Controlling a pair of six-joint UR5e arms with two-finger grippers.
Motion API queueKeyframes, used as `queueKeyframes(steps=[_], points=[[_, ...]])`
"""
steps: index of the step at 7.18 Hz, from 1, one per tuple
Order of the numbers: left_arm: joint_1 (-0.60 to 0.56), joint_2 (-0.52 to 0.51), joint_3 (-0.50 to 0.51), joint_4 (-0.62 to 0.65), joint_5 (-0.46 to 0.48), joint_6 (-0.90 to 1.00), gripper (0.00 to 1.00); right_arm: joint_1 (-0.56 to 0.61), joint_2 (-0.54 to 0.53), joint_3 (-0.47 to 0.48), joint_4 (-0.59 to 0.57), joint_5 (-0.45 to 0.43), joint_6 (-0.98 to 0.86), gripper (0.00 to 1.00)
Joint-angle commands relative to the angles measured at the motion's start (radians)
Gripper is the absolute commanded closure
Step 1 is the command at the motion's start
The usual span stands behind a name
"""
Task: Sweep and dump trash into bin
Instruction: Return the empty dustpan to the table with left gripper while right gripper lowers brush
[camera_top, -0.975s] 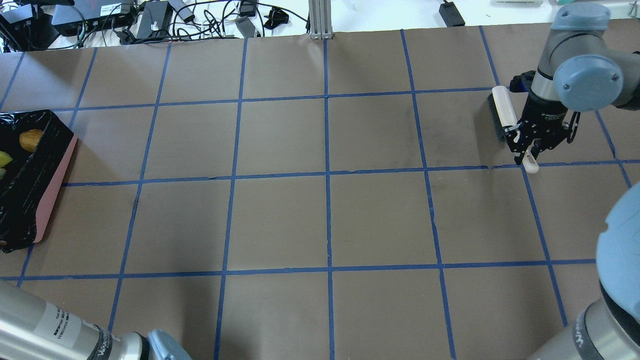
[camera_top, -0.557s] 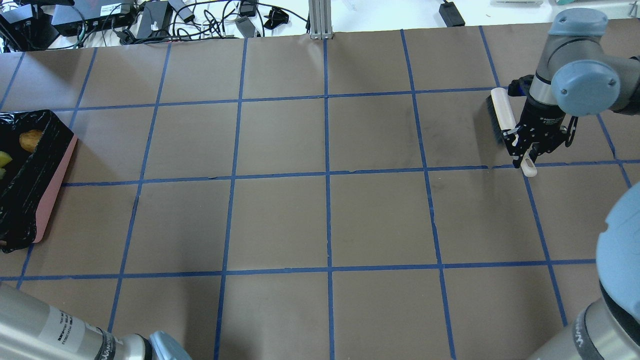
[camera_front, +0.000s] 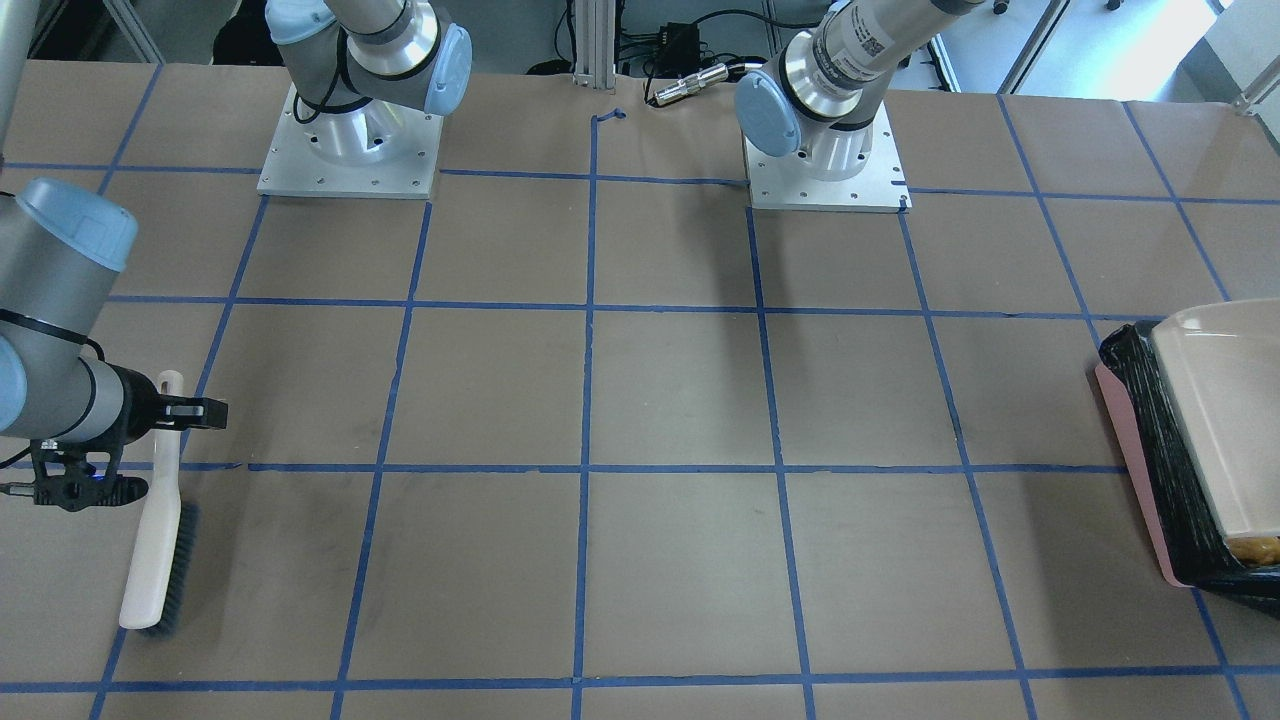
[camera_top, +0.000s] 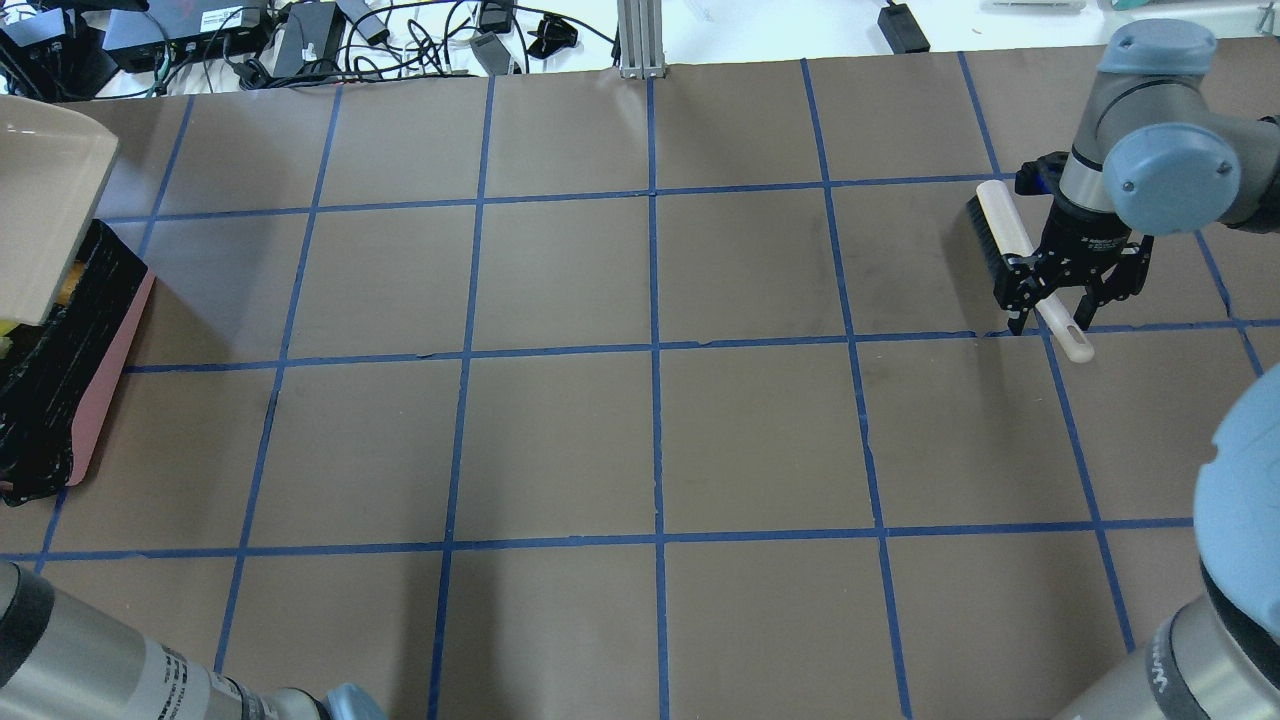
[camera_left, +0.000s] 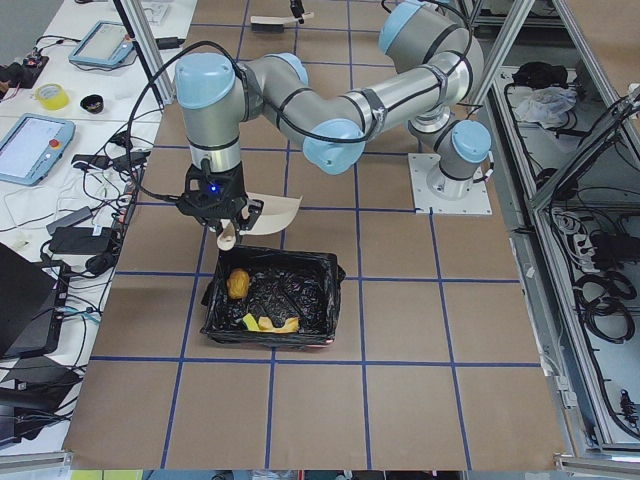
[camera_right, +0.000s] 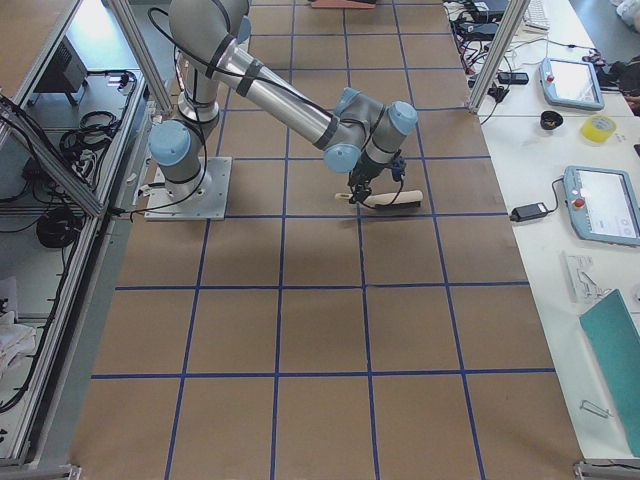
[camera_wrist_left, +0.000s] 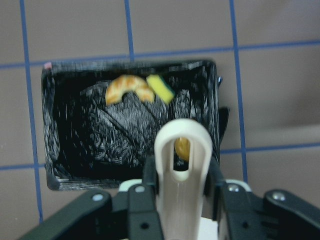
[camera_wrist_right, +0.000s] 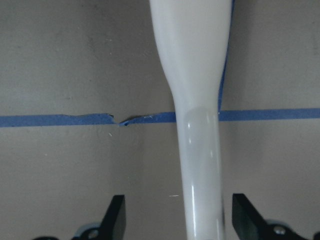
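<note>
Trash: croissant piece (camera_wrist_left: 129, 87), yellow wedge (camera_wrist_left: 160, 88) and brown roll (camera_wrist_left: 182, 148), all inside the black-lined pink bin (camera_wrist_left: 50, 125) at the left end of the surface (camera_top: 650, 450). Left hand (camera_wrist_left: 181, 169) clamped on dustpan (camera_top: 45, 210) handle, above bin. Right hand (camera_top: 1062, 318) fingers apart, astride brush (camera_top: 1000, 225) handle. Arm label (camera_top: 190, 678) print illegible.

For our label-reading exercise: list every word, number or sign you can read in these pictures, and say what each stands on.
Nothing can be read for certain.
White sticker on the left arm: print and a square code, too small.
Second white label low in the overhead view: blurred.
White lettering on the right tool: too small.
</note>
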Motion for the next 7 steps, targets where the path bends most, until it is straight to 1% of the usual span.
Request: queueKeyframes(steps=[1,2,3,5,6,7], points=[[-0.091,0.003,-0.077,-0.002,-0.089,-0.165,1.00,0.000,-0.001,0.002,-0.001,0.001,0.000,0.14],[-0.115,-0.009,-0.088,0.007,-0.144,-0.248,1.00,0.000,-0.006,0.002,-0.022,0.002,0.000,0.06],[-0.143,-0.031,-0.091,0.015,-0.152,-0.282,1.00,0.000,-0.010,-0.003,-0.072,-0.001,0.000,0.00],[-0.210,-0.089,-0.091,0.015,-0.151,-0.335,1.00,0.000,-0.044,-0.015,-0.082,0.008,-0.003,0.00],[-0.236,-0.108,-0.090,0.016,-0.152,-0.359,1.00,0.000,-0.085,-0.017,-0.079,0.014,-0.003,0.00],[-0.261,-0.131,-0.090,0.018,-0.152,-0.364,1.00,0.001,-0.154,-0.015,-0.047,0.016,-0.003,0.00]])
